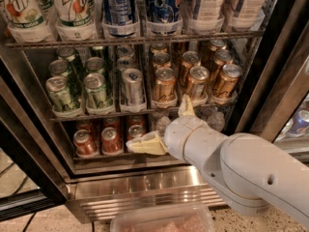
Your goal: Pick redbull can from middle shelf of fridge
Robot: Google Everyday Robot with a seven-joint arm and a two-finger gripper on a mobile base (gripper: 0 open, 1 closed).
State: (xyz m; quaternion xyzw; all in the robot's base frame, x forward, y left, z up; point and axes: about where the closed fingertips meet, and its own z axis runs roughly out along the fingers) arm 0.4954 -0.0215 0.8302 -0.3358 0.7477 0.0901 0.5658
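The redbull can point(132, 86) is slim and silver and stands upright in a white tray at the front of the middle shelf point(99, 116), between green cans point(96, 91) and gold cans point(165, 85). More slim silver cans stand behind it. My gripper point(157, 123) is open and empty, below and to the right of the redbull can, in front of the shelf edge. One cream finger point(145, 144) points left over the red cans. The other finger point(186, 106) points up in front of the gold cans. The fridge point(145, 190) stands open with its steel base grille below.
Large bottles point(116, 6) fill the top rack. Red cans point(99, 140) sit on the lowest rack. The black door frame point(285, 66) runs down the right side. A clear plastic tray point(161, 220) shows at the bottom. My white arm point(246, 173) covers the lower right.
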